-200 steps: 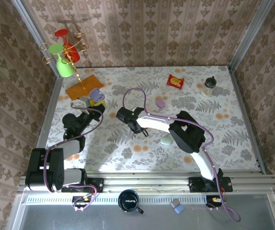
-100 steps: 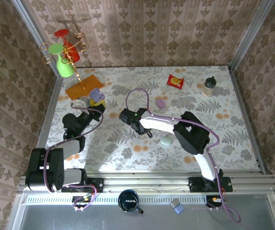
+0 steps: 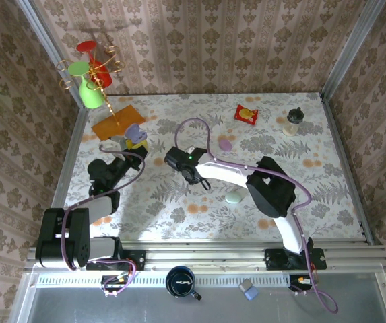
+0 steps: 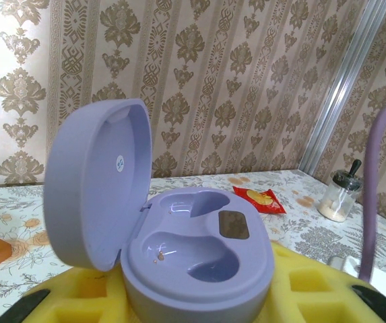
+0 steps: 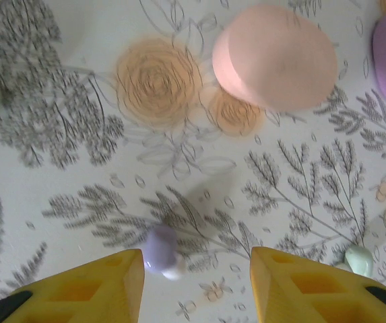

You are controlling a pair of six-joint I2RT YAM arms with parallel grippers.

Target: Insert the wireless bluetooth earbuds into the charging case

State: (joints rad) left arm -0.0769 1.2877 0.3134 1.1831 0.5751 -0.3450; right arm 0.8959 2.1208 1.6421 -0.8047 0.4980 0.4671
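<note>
1. Top view: over the last second the right arm (image 3: pixel 223 171) has nudged its wrist a little toward you and then back toward the far left. The left arm (image 3: pixel 105 182) has not budged. Read that as fine aiming, not a pick, so no bud has gone in yet. The left jaws are clenched on the open charging case (image 3: pixel 136 134), well off to the left of the right jaws. A spare lilac case (image 3: pixel 226 145) and a mint case (image 3: pixel 234 197) lie on the counter (image 3: pixel 327 195) out to the right jaws' other side.

2. Left wrist view: you see the charging case (image 4: pixel 193 256) seated between the yellow pads (image 4: pixel 314 282), glossy lilac, with its lid (image 4: pixel 98 182) tipped back. Both wells (image 4: pixel 179 245) are bare apart from a speck, so both buds are yet to be seated.

3. Right wrist view: the right jaws are released, with the yellow fingers (image 5: pixel 78 293) standing apart. The lilac earbud (image 5: pixel 160 251) lies on the counter between them, close to the finger on the view's left. You cannot tell whether it touches that finger, and it is clear of the other one. It is a tiny rounded lilac body with a paler tip, lying on its side. A mint earbud (image 5: pixel 359 260) sits just outside the other finger, and a pink case (image 5: pixel 273 57) lies well ahead of the jaws.
</note>
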